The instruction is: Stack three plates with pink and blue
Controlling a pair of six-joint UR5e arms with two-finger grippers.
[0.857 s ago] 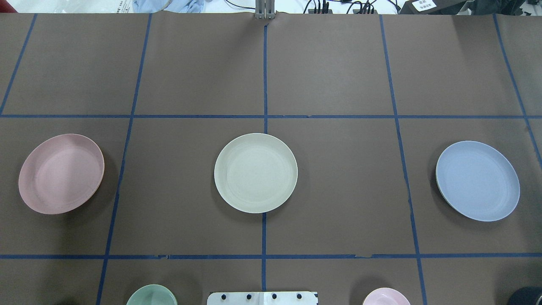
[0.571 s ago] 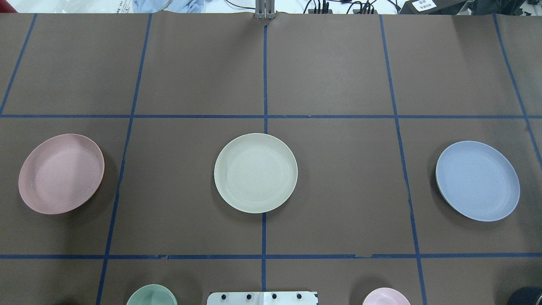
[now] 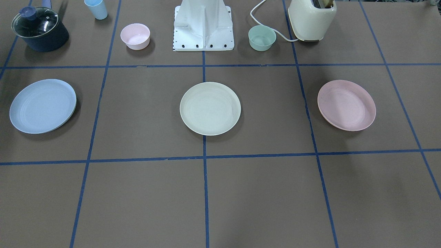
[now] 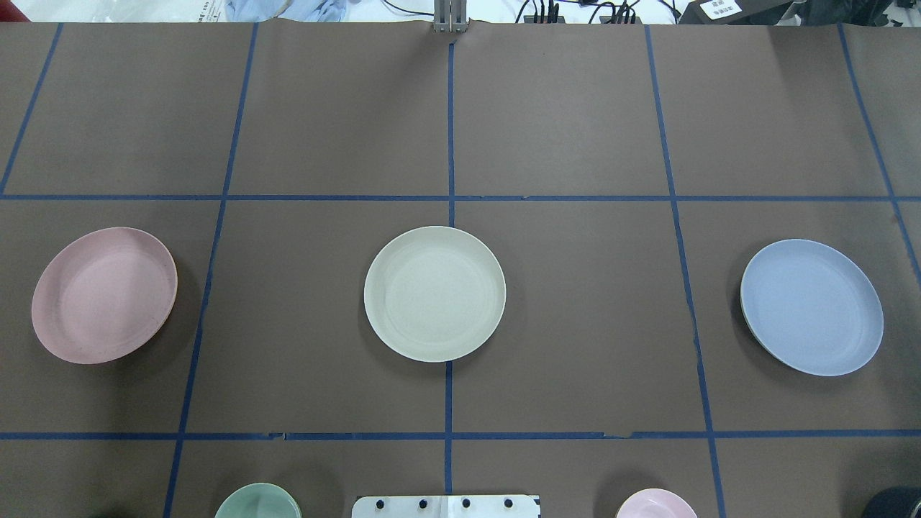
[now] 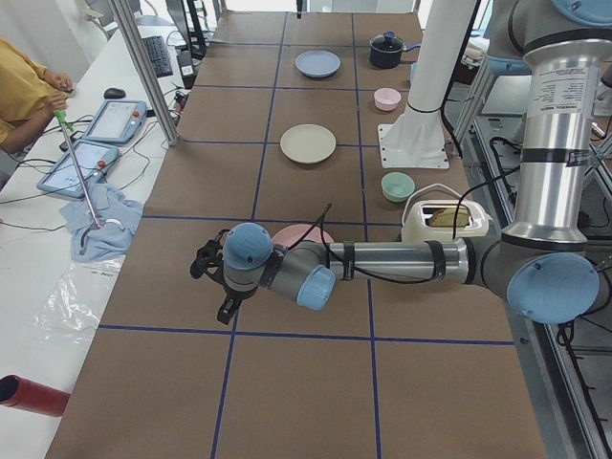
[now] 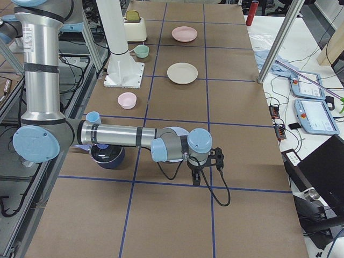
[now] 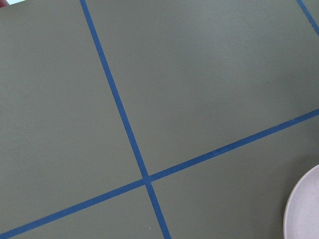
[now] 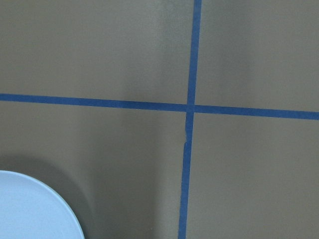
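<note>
Three plates lie in a row on the brown table. The pink plate [image 4: 104, 295] is on the left, the cream plate [image 4: 434, 293] in the middle, the blue plate [image 4: 811, 307] on the right. My left gripper [image 5: 212, 287] shows only in the exterior left view, hovering just beyond the pink plate [image 5: 292, 232]; it is open. My right gripper [image 6: 204, 167] shows only in the exterior right view, just beyond the blue plate [image 6: 174, 130]; it is open too. The wrist views show the pink plate's edge [image 7: 304, 209] and the blue plate's edge [image 8: 30, 206].
Along the robot's side stand a lidded pot [image 3: 39, 29], a blue cup [image 3: 96, 8], a pink bowl [image 3: 135, 35], the robot base [image 3: 203, 26], a green bowl [image 3: 262, 37] and a toaster [image 3: 311, 19]. Blue tape lines grid the table.
</note>
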